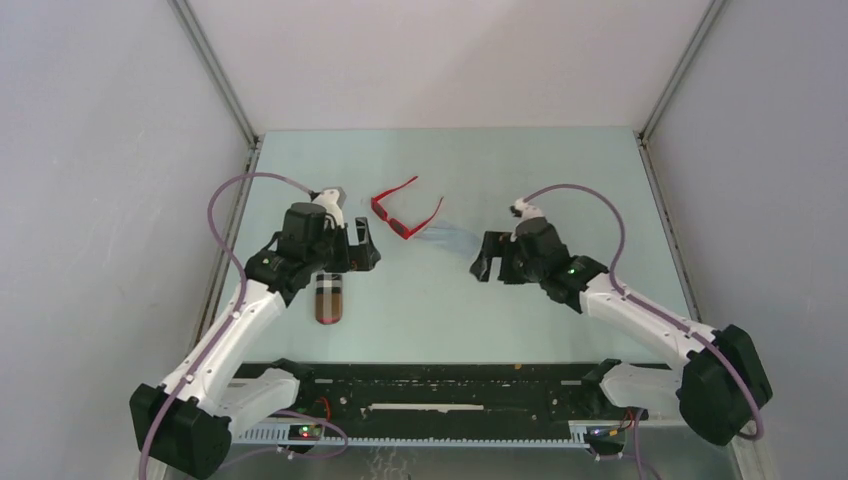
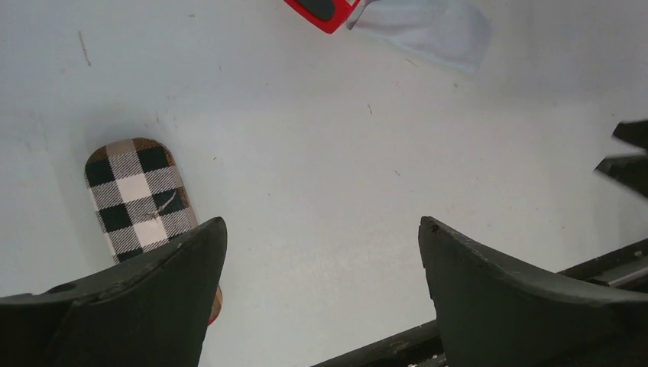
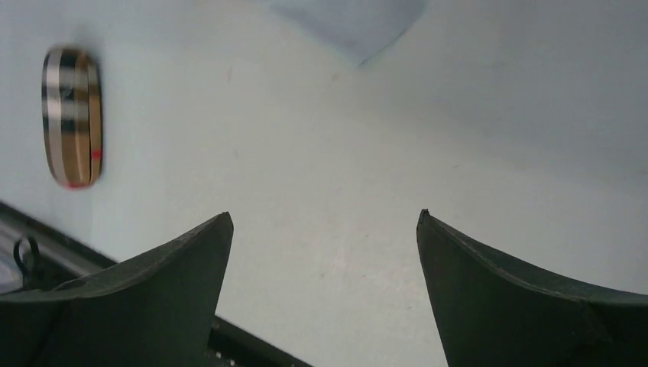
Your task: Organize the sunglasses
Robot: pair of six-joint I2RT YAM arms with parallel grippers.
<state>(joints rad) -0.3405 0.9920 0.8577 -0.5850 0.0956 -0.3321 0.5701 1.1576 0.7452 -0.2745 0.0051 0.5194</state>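
The red sunglasses [image 1: 405, 212] lie unfolded, arms spread, on the table at mid-back; a corner of the frame shows at the top of the left wrist view [image 2: 321, 13]. My left gripper [image 1: 362, 254] is open and empty, hovering left of and nearer than the sunglasses, high above the table, to the right of and beyond the plaid case [image 1: 329, 297]. My right gripper [image 1: 486, 258] is open and empty, to the right of and nearer than the sunglasses. In the left wrist view my left gripper [image 2: 322, 229] has only bare table between its jaws, and so does my right gripper [image 3: 325, 222] in the right wrist view.
The brown plaid case lies closed at front left [image 2: 141, 197], also in the right wrist view [image 3: 72, 116]. A pale blue cloth [image 1: 447, 236] lies beside the sunglasses' right end [image 2: 432, 29] [image 3: 348, 19]. A black rail [image 1: 440, 385] runs along the near edge.
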